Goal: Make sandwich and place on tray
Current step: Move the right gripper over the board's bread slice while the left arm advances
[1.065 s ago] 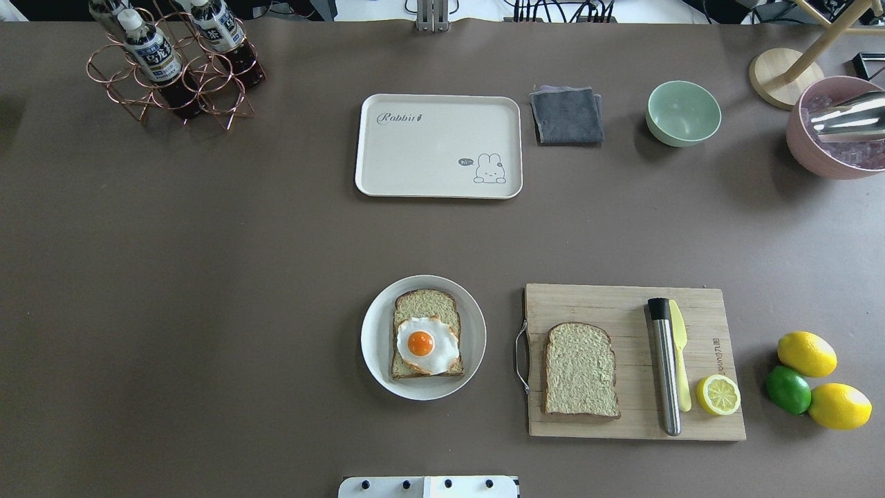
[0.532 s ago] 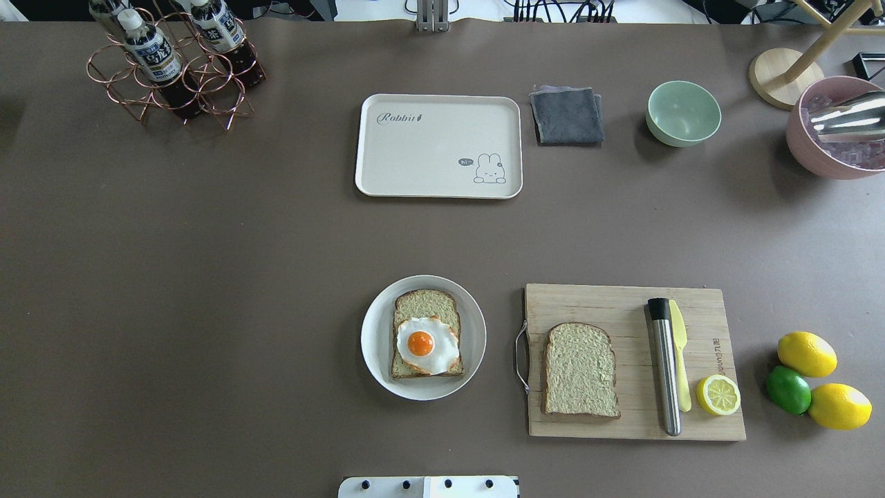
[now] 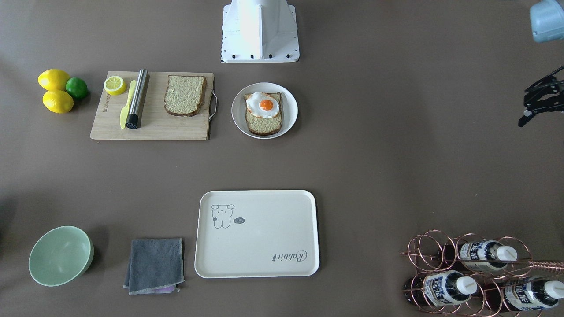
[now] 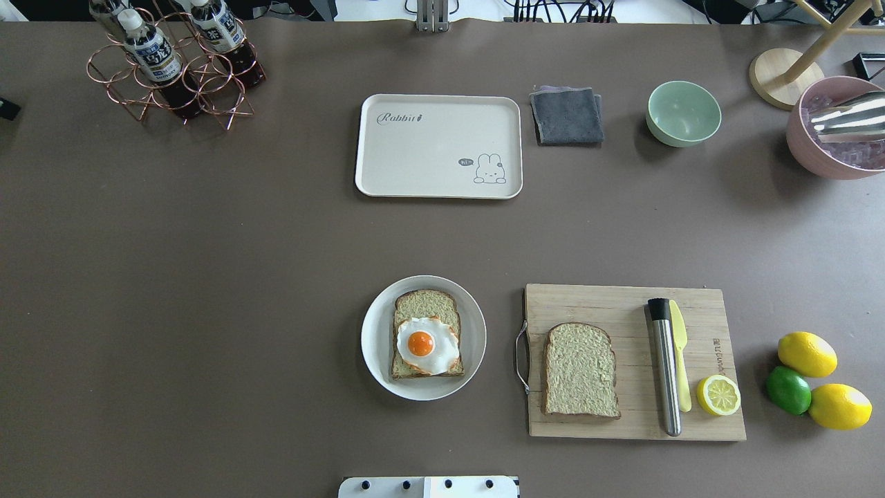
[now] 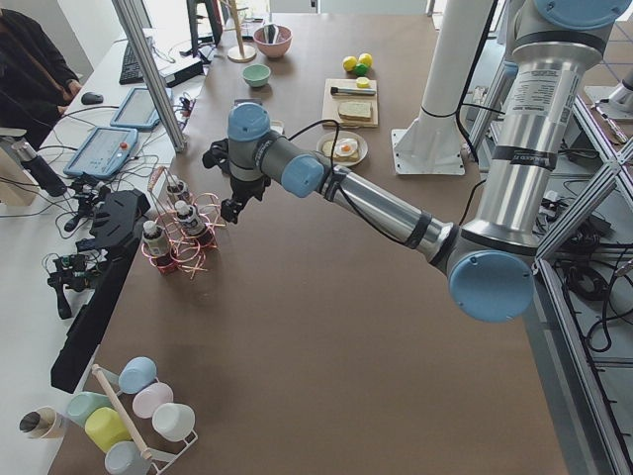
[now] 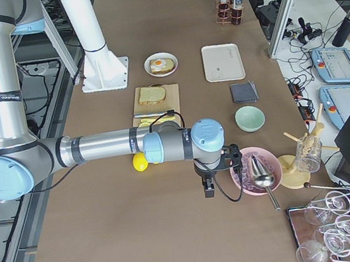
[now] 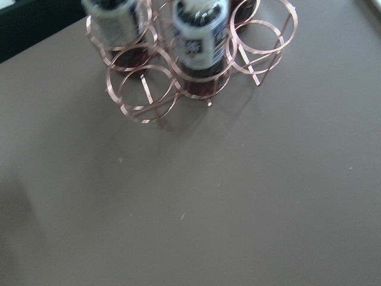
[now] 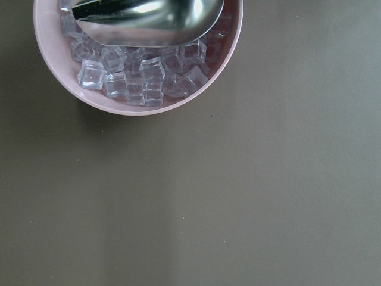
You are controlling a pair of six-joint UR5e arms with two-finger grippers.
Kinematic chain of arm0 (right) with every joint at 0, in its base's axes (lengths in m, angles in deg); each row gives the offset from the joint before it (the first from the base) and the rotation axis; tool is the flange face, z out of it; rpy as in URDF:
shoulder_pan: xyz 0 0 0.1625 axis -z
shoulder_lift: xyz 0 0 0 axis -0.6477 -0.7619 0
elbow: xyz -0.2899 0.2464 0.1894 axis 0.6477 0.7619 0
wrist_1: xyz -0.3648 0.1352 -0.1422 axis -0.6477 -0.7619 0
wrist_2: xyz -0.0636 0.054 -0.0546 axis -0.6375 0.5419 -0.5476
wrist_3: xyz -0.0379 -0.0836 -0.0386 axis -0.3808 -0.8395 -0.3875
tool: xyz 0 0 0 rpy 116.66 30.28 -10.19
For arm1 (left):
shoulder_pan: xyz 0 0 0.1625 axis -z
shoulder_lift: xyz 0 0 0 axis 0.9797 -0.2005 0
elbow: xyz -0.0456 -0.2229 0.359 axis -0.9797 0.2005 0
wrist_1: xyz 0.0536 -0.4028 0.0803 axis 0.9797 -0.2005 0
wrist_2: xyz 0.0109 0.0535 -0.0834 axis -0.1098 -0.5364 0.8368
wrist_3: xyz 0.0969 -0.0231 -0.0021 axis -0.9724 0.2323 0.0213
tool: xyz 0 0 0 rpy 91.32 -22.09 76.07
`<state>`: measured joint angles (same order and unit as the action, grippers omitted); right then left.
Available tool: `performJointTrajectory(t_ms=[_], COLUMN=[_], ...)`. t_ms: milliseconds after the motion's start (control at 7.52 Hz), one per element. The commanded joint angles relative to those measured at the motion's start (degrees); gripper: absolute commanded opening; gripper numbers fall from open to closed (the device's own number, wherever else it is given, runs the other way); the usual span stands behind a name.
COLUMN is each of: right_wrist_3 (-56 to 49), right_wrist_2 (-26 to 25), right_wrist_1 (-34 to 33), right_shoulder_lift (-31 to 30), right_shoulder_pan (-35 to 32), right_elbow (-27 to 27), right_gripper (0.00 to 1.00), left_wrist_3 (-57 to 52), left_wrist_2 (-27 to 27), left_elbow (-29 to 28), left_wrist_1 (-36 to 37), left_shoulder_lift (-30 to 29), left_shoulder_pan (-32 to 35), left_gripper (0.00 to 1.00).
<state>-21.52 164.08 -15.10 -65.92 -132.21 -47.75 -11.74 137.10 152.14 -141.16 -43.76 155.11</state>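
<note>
L pincer [image 3: 535,105], table [image 4: 207,277] L end — gap unclear | R pincer [image 6: 207,185] — can't tell | tray [image 4: 429,159] far from plate [image 4: 375,339]

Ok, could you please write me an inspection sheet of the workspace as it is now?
Surface: brown table, no spill seen.
Job's things: bread slice with egg on plate; second slice on cutting board, not stacked yet; tray without sandwich.
Clutter: lemons, lime, grey cloth, green bowl, ice bowl, bottle rack.
Grippers: left gripper near bottle rack; right gripper beside ice bowl; open or shut cannot be told.
Cables: bundle at the table's far edge; wrist cable on the left arm.
Surroundings: person and tablets at a side desk.
</note>
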Motion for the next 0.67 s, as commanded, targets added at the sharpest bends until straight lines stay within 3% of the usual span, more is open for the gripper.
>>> performJointTrajectory(t_ms=[0, 133, 266, 532], right_wrist_3=[5.2, 11.3, 14.7, 19.5], right_wrist_2=[0.8, 1.6, 3.4, 5.3], right_wrist_1=[0.0, -0.1, 0.1, 0.1], right_shoulder_lift=[0.6, 1.1, 1.2, 2.0], right_shoulder_pan=[-0.4, 1.6, 3.6, 7.5], right_elbow=[-2.7, -6.1, -8.2, -11.1], right_gripper=[1.0, 1.0, 1.0, 1.0], left_wrist_3=[11.5, 23.4, 27.5, 32.1], left_wrist_2=[-7.1, -7.4, -3.0, -1.5], left_elbow=[-0.8, -3.7, -3.5, -3.1], left_wrist_1=[-6.5, -6.6, -7.0, -8.3], left_shoulder_lift=[-3.5, -6.5, -8.8, -10.5], left_shoulder_pan=[-8.8, -11.0, -11.2, -14.3], left_gripper=[0.98, 0.98, 0.98, 0.98])
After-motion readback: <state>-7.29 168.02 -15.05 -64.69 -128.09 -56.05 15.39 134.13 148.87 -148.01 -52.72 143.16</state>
